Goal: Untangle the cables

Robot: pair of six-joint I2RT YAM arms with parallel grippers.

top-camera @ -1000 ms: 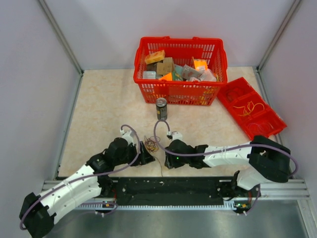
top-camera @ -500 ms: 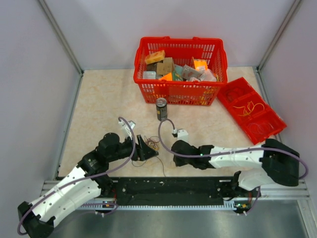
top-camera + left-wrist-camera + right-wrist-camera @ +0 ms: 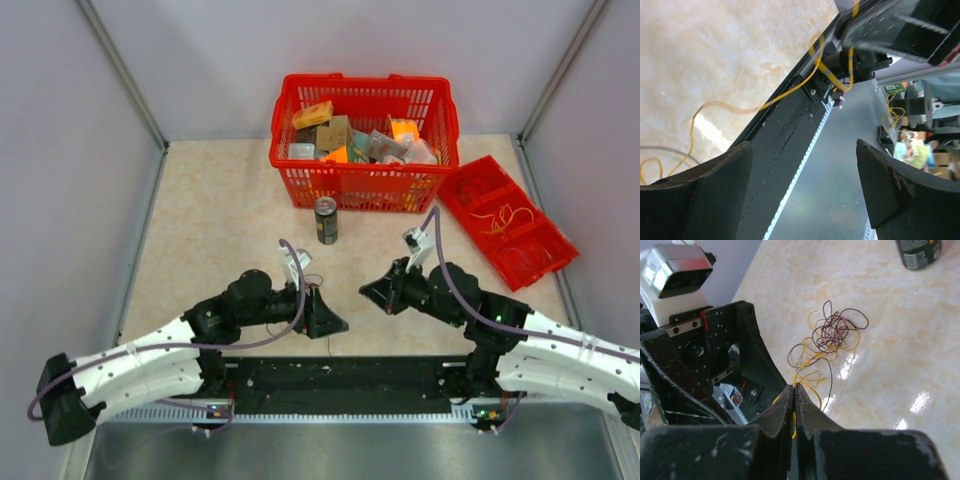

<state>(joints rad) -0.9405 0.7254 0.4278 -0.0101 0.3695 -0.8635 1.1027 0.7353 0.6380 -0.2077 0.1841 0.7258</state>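
Pinching thin yellow cable in shut right black claw.
Straight ahead, near table's front edge: curly dark-and-yellow tangle; left black claw wide beside it.

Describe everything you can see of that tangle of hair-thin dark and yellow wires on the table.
The tangle of hair-thin dark brown and yellow wires lies loose on the glossy beige marble-look tabletop, its curly loops knotted together, with a few reddish strands in the middle. Yellow strands trail out toward the right gripper, which is shut on one of them.
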